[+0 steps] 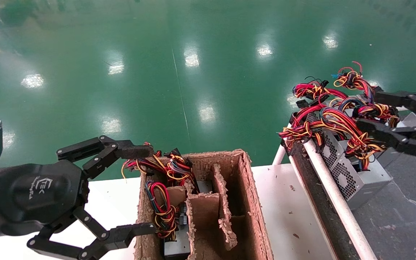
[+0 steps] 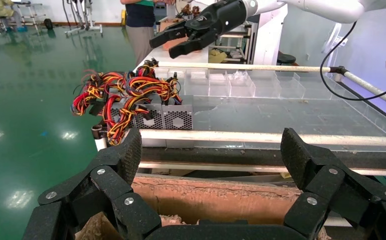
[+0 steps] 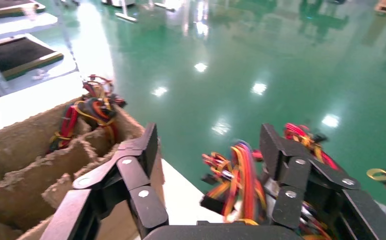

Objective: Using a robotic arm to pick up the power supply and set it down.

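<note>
Right gripper [image 1: 392, 117] spread wide above supply [image 1: 352, 173] on belt [image 1: 403, 216], holding nothing. Should drop straight, straddle casing clear of wires [image 1: 338, 122]. Left gripper [image 1: 139, 189] unclenched, parked by box [image 1: 251, 202].

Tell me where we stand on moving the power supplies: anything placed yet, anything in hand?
Two power supplies already sit in the divided cardboard box, with its other slots unfilled. Nothing is in hand: the right tool is open above the wire bundles of the units on the conveyor, and the left tool hangs open beside the box. Gripping, carrying over and setting down remain.
</note>
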You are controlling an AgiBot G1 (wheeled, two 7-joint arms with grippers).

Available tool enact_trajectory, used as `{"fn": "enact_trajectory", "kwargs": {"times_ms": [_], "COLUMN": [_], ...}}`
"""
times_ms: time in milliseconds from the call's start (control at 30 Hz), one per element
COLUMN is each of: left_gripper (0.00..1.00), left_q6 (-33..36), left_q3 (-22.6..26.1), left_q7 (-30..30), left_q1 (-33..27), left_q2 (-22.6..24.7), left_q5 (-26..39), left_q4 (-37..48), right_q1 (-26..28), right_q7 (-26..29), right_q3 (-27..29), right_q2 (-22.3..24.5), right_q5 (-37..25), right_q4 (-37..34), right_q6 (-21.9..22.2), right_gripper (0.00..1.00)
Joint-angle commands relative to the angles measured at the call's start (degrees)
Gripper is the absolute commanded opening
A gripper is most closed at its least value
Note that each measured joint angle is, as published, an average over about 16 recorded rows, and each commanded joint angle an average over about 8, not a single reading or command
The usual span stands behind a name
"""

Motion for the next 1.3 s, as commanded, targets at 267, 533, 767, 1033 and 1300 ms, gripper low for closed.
{"fn": "enact_trajectory", "kwargs": {"times_ms": [267, 533, 767, 1033, 1300], "left_gripper": [1.0, 1.0, 1.0, 1.0, 1.0], "left_q6": [0.0, 0.0, 0.0, -0.01, -0.01], "left_q3": [0.01, 0.01, 0.02, 0.03, 0.03], "left_q7": [0.0, 0.01, 0.01, 0.01, 0.02], "left_q1": [0.0, -0.01, -0.01, -0.01, -0.01], "left_q2": [0.0, 0.0, -0.01, -0.01, -0.01], "left_q5": [0.0, -0.01, -0.01, -0.02, -0.02], "left_q4": [0.0, 0.0, 0.0, 0.0, 0.0], "right_q1": [-2.9, -5.46, -7.72, -10.28, -12.69], "right_q7": [1.52, 2.86, 4.04, 5.39, 6.65], "right_q3": [0.95, 1.79, 2.52, 3.36, 4.15], "right_q2": [-1.49, -2.81, -3.98, -5.3, -6.54], "right_q5": [1.53, 2.89, 4.08, 5.43, 6.71], "right_q4": [5.67, 10.69, 15.1, 20.11, 24.82], "right_q6": [0.1, 0.18, 0.26, 0.34, 0.43], "right_gripper": [1.0, 1.0, 1.0, 1.0, 1.0]}}
